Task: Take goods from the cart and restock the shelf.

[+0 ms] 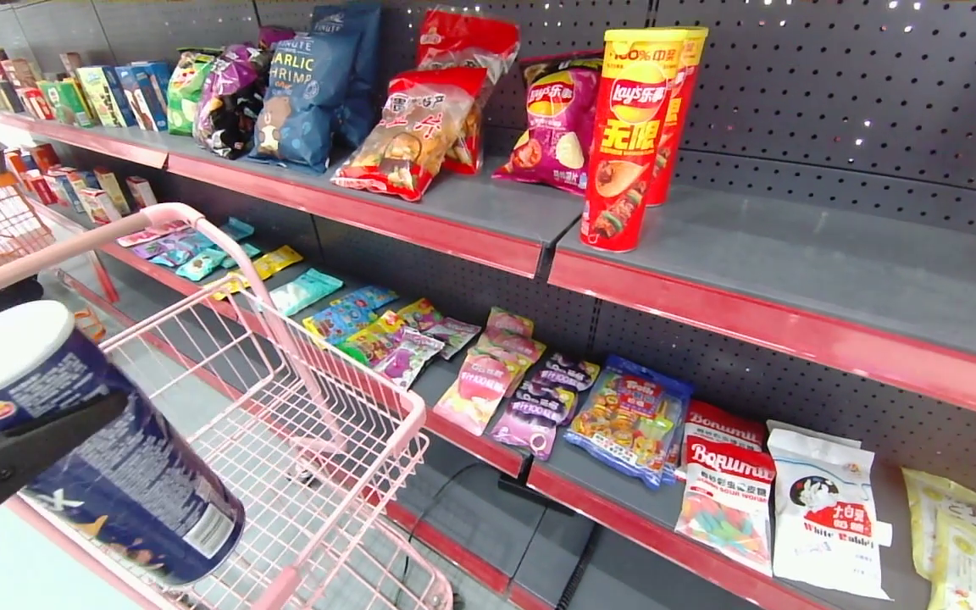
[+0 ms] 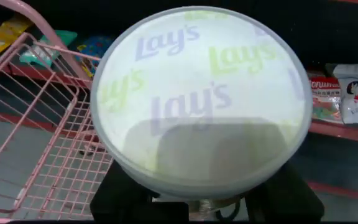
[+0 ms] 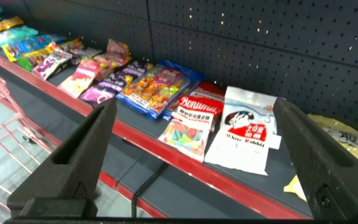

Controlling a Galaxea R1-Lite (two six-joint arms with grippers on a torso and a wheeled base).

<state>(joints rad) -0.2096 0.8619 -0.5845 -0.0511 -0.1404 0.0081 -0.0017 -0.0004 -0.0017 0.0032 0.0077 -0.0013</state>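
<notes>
- One item in hand: blue chip can [image 1: 107, 474], white lid, clamped across its side by L claw [image 1: 30, 445]. Can is tilted, lid end up, hanging over the near corner of the pink cart [image 1: 403, 411].
- R claw [image 3: 197, 158] spread wide, nothing in it, facing lower shelf [image 3: 104, 121] w/ candy bags [image 3: 160, 84].
- Likely target: upper shelf [image 1: 793, 254], bare stretch beside the two red cans [image 1: 632, 144].
- Risk 1: slip. Smooth round wall + grip on the side only, so can may roll or slide in the grip when wrist turns it upright.
- Risk 2: red cans stand near the shelf's front edge and are tall w/ narrow bases. A brush from can or arm cd tip them off.
- Risk 3: can's base catches the red front lip if lift is too low. Jolt, can twists out.
- Risk 4: set down while tilted, it topples. Needs to be plumb before release.
- Also: cart handle [image 1: 115, 230] sits betw. can and shelves. Arm path cd snag it & shove the cart.
</notes>
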